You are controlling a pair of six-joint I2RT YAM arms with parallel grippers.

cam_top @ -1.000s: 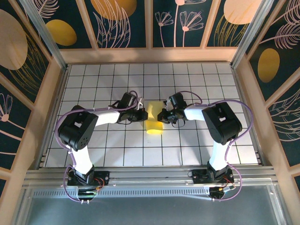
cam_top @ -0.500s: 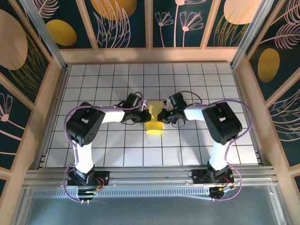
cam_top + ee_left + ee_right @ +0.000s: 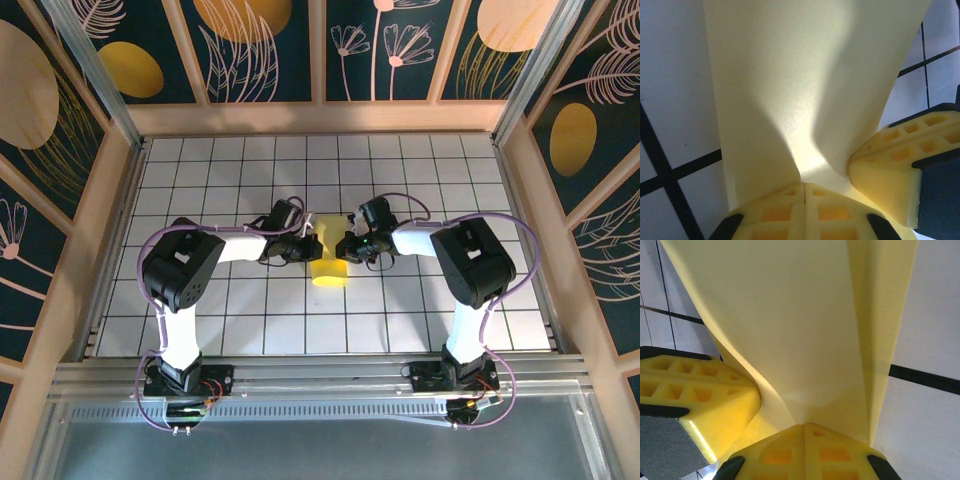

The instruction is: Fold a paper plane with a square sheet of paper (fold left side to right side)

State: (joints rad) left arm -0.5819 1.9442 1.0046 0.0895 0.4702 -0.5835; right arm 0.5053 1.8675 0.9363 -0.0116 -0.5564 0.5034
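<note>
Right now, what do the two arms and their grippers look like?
The left arm and right arm have white links, bulky black joints and looping purple cables. The left gripper and right gripper have yellow fingers with square pockets.

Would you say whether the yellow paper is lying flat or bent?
Bent, not flat: the paper arches between the left gripper and right gripper, both pinching it.

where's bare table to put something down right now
Free: white tiles along the back rail, and the near rows before the arm bases. Crowded: centre, where left fingers and right fingers pinch the yellow paper.
</note>
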